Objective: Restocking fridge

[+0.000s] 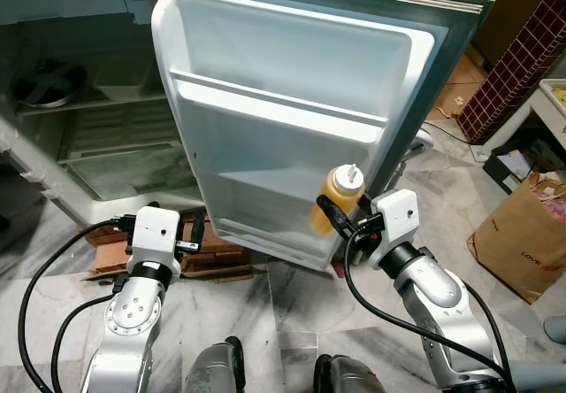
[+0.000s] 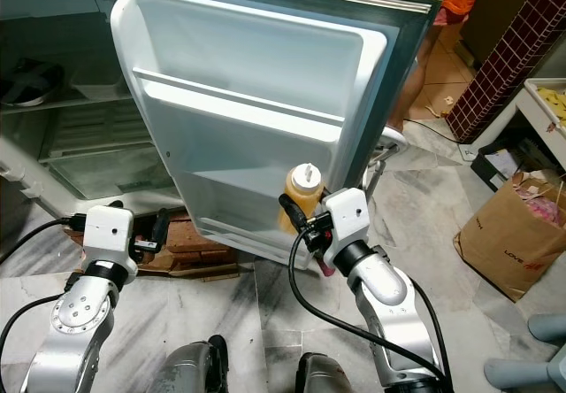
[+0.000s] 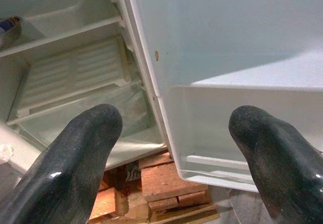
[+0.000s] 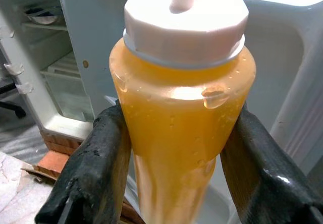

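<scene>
A squeeze bottle [image 1: 340,196] of yellow-orange sauce with a white cap stands upright in my right gripper [image 1: 333,215], which is shut on its body [image 4: 176,133]. The bottle is held in front of the lower right part of the open fridge door [image 1: 292,101], just above the bottom door shelf [image 1: 265,225]. My left gripper [image 1: 196,241] is open and holds nothing; it hangs low by the door's lower left corner, with its fingers [image 3: 75,158] pointing at the fridge interior [image 1: 97,136].
Bricks [image 1: 212,253] lie under the fridge's front edge. A bowl [image 1: 49,83] sits on an inner fridge shelf. A brown paper bag [image 1: 522,242] stands on the marble floor at the right, beside a low white shelf unit [image 1: 531,136]. A tiled column [image 1: 522,57] rises behind.
</scene>
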